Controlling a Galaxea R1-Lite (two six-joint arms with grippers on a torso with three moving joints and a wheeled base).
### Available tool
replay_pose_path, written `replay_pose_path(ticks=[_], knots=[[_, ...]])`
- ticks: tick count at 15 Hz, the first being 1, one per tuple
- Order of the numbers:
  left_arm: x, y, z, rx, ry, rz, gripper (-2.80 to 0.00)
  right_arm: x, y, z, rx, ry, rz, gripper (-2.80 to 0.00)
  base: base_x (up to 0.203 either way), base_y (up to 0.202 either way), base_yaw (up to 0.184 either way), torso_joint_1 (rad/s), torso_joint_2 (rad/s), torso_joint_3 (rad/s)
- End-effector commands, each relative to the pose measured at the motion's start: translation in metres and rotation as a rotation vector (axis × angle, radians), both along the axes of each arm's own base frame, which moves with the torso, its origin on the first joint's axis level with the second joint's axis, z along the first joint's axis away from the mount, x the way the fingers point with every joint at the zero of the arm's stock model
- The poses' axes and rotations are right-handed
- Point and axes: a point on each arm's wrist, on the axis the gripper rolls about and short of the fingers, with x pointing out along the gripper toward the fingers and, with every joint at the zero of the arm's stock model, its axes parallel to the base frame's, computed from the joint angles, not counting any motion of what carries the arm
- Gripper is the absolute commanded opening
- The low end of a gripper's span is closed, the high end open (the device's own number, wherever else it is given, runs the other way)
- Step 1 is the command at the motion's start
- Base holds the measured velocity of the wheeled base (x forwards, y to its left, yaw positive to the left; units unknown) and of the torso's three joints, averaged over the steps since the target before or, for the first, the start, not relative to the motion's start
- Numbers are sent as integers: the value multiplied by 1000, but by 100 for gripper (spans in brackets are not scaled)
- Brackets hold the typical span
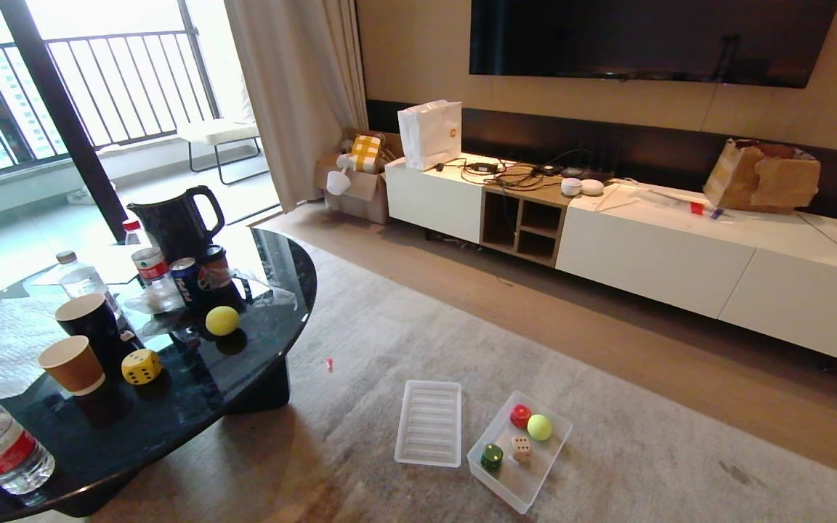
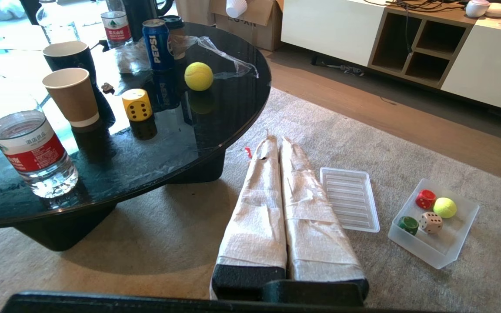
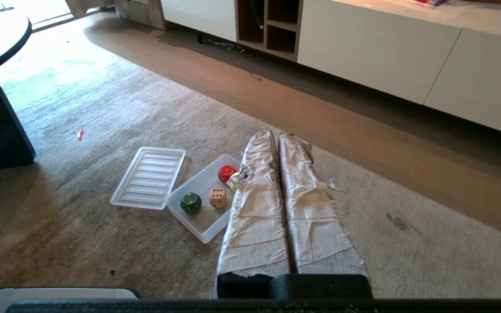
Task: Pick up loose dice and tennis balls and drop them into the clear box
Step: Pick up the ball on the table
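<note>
**Two pieces on the counter, four in the box, both tools idle**

Judging by the layout, this is a pause between pickups. The left tool (image 2: 280,143) and the right tool (image 3: 276,139) each hang above the rug with their wrapped fingers pressed together, holding nothing, and neither arm shows in the head view.

The clear box (image 1: 546,461) sits on the rug just beside its ribbed lid (image 1: 429,421). Counted, it holds four things: one tennis ball (image 1: 539,427), one beige die (image 1: 522,448), one red die (image 1: 520,415) and one green die (image 1: 492,456).

Two task pieces lie loose on the dark round counter (image 1: 259,356): one yellow die (image 1: 141,367) beside the brown paper cup (image 1: 72,365), and a second tennis ball (image 1: 221,320) close to the cola can (image 1: 186,282).

The next move, as I read it, calls for turning toward the counter and spreading one tool's fingers over either piece. The ball may roll on the glossy top, and the cups and bottles crowd the die, so a clean approach from above seems wise
</note>
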Motion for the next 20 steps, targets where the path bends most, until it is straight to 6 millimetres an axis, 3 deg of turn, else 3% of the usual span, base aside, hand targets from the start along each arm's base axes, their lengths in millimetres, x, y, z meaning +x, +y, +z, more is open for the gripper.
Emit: replay_pose_path(ticks=[1, 20], knots=[[0, 0, 0, 0, 0, 1, -280, 0, 0, -1, 0, 5, -1, -280, 0, 0, 0, 0, 0, 0], [0, 0, 0, 0, 1, 1, -280, 0, 0, -1, 12, 5, -3, -280, 0, 0, 0, 0, 0, 0]])
